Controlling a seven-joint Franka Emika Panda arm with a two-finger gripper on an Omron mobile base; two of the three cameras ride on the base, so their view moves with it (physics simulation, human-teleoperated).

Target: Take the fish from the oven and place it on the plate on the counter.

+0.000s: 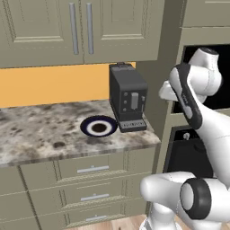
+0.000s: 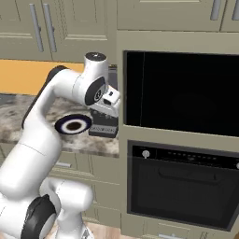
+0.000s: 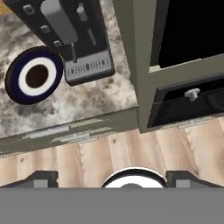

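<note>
Speckled granite runs along the worktop point(image 1: 40, 130), and on it sits the plate point(image 1: 99, 126), navy rim, white ring, brown centre, just beside the dark coffee machine point(image 1: 128, 96) at the worktop's right end. From the right base view the plate point(image 2: 73, 124) lies just left of the machine's base, partly behind the white arm. Over to the right, set in the tall beige cabinet, there's the oven point(image 2: 184, 184) with its black control strip and small white knob, door shut; above it a tall black glass panel point(image 2: 182, 93). The fish can't be seen, so where it lies cannot be told. The hand point(image 3: 111, 179) hangs high over the wooden floor point(image 3: 131, 153), looking down past the worktop edge, its two dark fingertips point(image 3: 41, 178) standing wide apart at the bottom of the hand view, with nothing between them. Below, the plate point(image 3: 34, 75) shows upper left, and the oven's knob to the right.
</note>
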